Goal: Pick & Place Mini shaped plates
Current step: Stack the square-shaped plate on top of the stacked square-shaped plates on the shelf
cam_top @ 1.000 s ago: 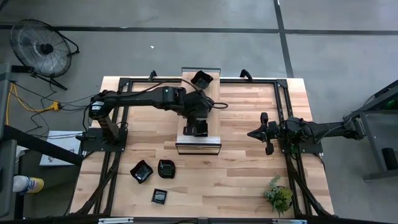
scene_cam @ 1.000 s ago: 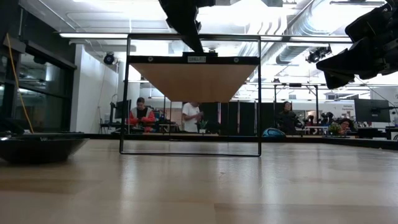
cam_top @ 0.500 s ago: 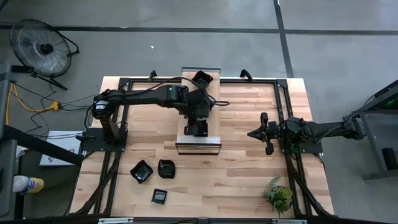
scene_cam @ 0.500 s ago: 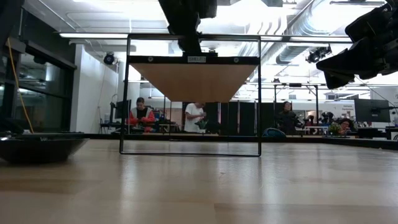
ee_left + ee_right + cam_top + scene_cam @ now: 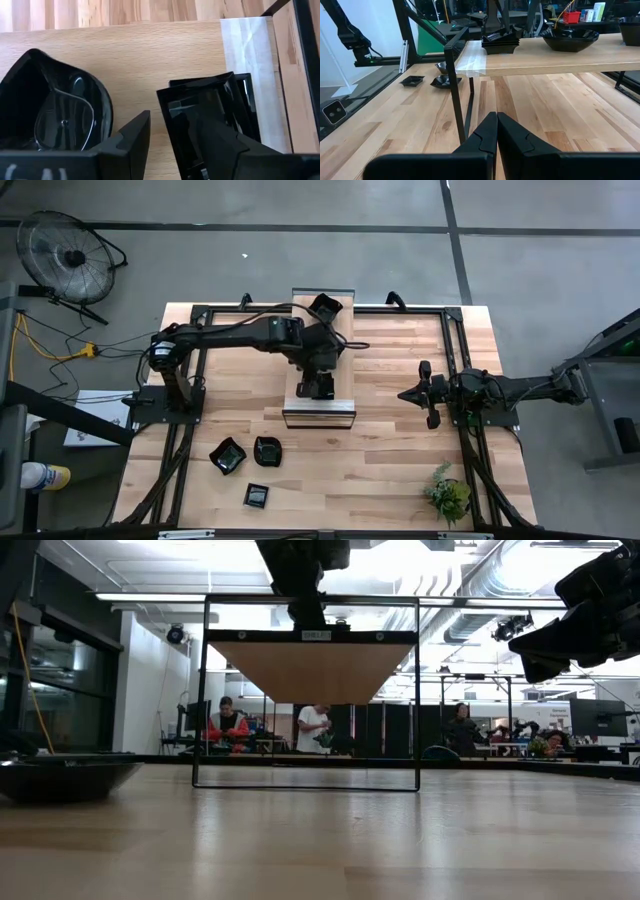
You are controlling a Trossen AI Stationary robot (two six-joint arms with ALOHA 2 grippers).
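Note:
A stack of square glossy black mini plates point(image 5: 210, 107) point(image 5: 501, 37) rests on the raised wooden shelf point(image 5: 340, 370) at mid-table. My left gripper point(image 5: 170, 145) point(image 5: 318, 383) points steeply down over it, open. One finger stands outside the top plate's rim and the other over its hollow. A rounded black plate point(image 5: 55, 112) lies on the shelf beside the stack. Another plate point(image 5: 324, 307) sits at the shelf's far end. Three more plates point(image 5: 228, 455) point(image 5: 267, 450) point(image 5: 257, 496) lie on the table near the front. My right gripper point(image 5: 496, 130) point(image 5: 405, 394) waits shut at the right. My left gripper comes from above, slanting down, with the top square plate's side rim point(image 5: 167, 112) between its two fingers. I cannot tell whether either finger touches the plate. The plate lies on the stack, on the shelf.
The shelf stands on a thin black frame point(image 5: 205, 690) with open room beneath. A small green plant point(image 5: 447, 492) stands at the front right corner. Black rails point(image 5: 455, 350) run along the table's sides. People sit in the room behind.
My left gripper has turned a little at the wrist above the stack and kept its place. The plates have not moved.

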